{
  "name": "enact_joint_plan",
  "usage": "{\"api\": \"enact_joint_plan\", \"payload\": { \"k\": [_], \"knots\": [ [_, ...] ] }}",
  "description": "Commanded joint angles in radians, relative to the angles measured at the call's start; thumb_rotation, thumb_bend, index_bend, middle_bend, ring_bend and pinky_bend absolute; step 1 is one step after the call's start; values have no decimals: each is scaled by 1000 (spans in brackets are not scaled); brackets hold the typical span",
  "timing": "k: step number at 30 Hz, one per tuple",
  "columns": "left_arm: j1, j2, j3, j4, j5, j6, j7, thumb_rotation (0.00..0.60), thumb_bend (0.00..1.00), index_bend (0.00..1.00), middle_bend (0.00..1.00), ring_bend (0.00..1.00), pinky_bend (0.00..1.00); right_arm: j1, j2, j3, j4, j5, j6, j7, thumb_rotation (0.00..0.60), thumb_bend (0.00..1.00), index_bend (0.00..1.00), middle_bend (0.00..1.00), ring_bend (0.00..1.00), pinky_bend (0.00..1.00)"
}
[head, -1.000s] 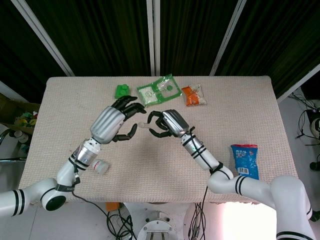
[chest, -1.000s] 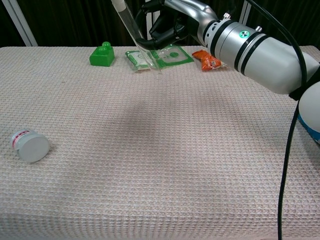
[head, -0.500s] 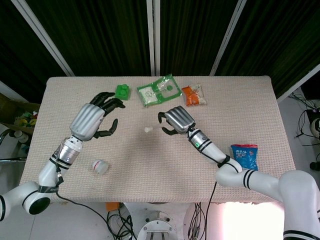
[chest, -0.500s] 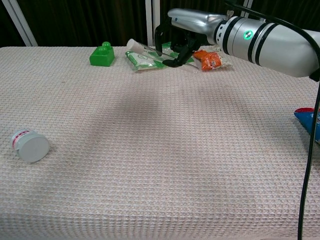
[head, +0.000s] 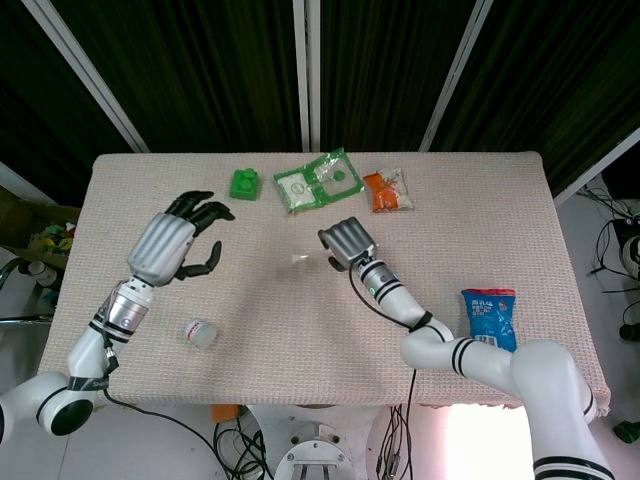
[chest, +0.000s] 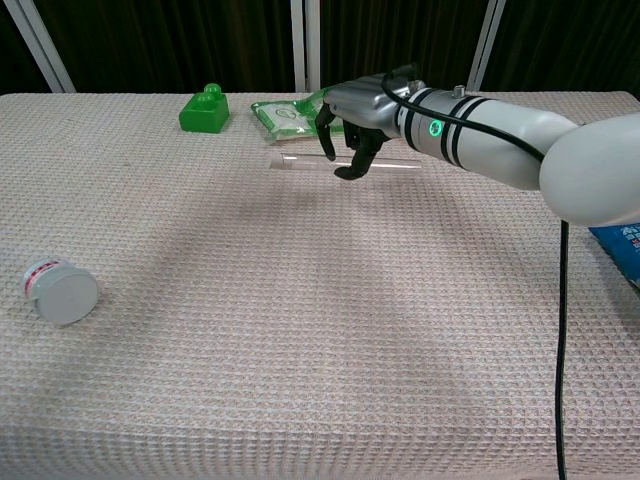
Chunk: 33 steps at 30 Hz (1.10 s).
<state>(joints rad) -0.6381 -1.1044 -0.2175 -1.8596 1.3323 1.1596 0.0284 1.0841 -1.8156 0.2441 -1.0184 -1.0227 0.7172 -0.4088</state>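
A clear plastic tube (chest: 295, 161) is held level just above the woven cloth, near the table's middle; the head view shows only its white end (head: 298, 259). My right hand (chest: 355, 115) (head: 345, 243) is knuckles up over the tube, with its dark fingers (chest: 349, 163) curled down around it, so it holds the tube just above the table. My left hand (head: 175, 245) hovers over the left part of the table with its fingers spread and nothing in it. It is well apart from the tube and does not show in the chest view.
A green block (head: 243, 183) (chest: 204, 110), a green-and-white packet (head: 316, 180) (chest: 290, 112) and an orange packet (head: 385, 190) lie along the far edge. A small white jar (head: 200, 333) (chest: 62, 292) lies on its side front left. A blue snack bag (head: 490, 320) is at the right.
My right hand has lowered the tube from a tilted, raised pose to level just above the cloth. My left hand has drawn back to the left, away from the tube.
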Motion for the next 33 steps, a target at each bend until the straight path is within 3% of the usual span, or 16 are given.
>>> {"api": "enact_joint_plan", "payload": {
  "k": [1, 4, 14, 20, 24, 27, 33],
  "knots": [
    [4, 2, 1, 1, 1, 3, -3, 379, 559, 271, 229, 117, 127, 13, -21, -1, 17, 28, -7, -37, 600, 685, 878, 1000, 983, 1000],
    [9, 3, 1, 2, 4, 6, -8, 380, 559, 271, 229, 117, 127, 13, -28, -2, 17, 46, -6, -56, 600, 620, 804, 1000, 979, 1000],
    [23, 1, 5, 10, 20, 16, -27, 373, 558, 271, 228, 117, 127, -3, -25, 1, -24, 122, 2, -95, 600, 235, 559, 988, 973, 1000],
    [31, 2, 6, 10, 29, 22, -30, 371, 558, 271, 228, 117, 127, -17, -11, 5, -59, 162, 4, -91, 600, 65, 438, 981, 971, 1000],
    [38, 16, 3, 6, 27, 28, -23, 370, 558, 271, 228, 117, 126, -38, 27, 16, -113, 158, 32, -67, 600, 26, 407, 975, 967, 1000],
    [51, 44, 3, 6, 16, 34, -11, 373, 558, 271, 228, 117, 127, -84, 108, 22, -211, 118, 94, -26, 600, 26, 398, 969, 965, 1000],
    [113, 144, 28, 23, -26, 40, -19, 372, 551, 275, 228, 116, 124, -256, 374, 1, -465, 18, 272, 69, 600, 78, 397, 881, 897, 999]
  ]
}}
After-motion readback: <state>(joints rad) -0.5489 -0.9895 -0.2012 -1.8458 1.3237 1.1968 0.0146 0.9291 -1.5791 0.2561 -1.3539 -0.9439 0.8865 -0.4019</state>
